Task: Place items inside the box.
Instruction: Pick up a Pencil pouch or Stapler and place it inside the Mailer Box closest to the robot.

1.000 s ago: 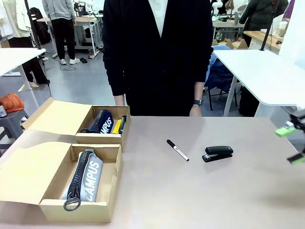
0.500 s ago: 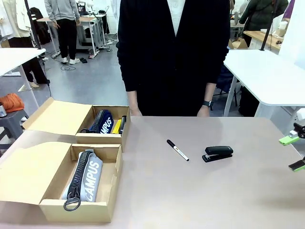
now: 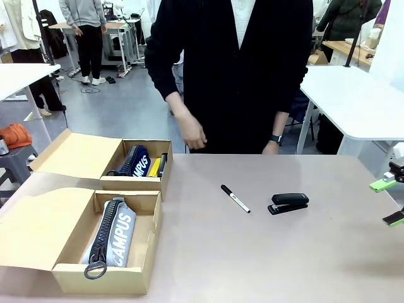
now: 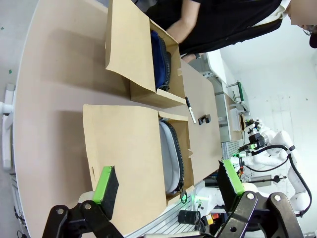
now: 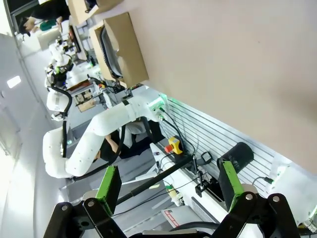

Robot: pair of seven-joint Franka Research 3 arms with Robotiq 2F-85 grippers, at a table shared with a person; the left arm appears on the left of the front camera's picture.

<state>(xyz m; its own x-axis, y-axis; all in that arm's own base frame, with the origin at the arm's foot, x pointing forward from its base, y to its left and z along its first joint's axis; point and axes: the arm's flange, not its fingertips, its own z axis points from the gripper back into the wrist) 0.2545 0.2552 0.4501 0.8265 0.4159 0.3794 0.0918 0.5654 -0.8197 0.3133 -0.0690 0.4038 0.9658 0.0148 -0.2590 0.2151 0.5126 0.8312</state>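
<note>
Two open cardboard boxes stand at the table's left. The near box (image 3: pixel 146 243) holds a grey CAMPUS pouch (image 3: pixel 113 237), also in the left wrist view (image 4: pixel 171 158). In the far box (image 3: pixel 142 183) lie a navy pouch (image 3: pixel 136 161), a yellow utility knife (image 3: pixel 153 167) and a black item beside it. A black marker (image 3: pixel 235 198) and a black stapler (image 3: pixel 288 203) lie on the bare table. My right gripper (image 3: pixel 391 201) hovers open at the table's right edge, away from the stapler. My left gripper (image 4: pixel 168 181) is open and holds nothing, high above the near box's flap.
A person in black stands at the far side, one hand (image 3: pixel 191 134) raised over the table's far edge near the far box. The table (image 3: pixel 252 259) is bare between the boxes and the stapler except for the marker. The right wrist view looks past the table's edge (image 5: pixel 223 74) at the left arm (image 5: pixel 94 144).
The person has shifted right and lifted one hand out over the table's far edge. My right gripper drew back slightly toward the right edge, then held still.
</note>
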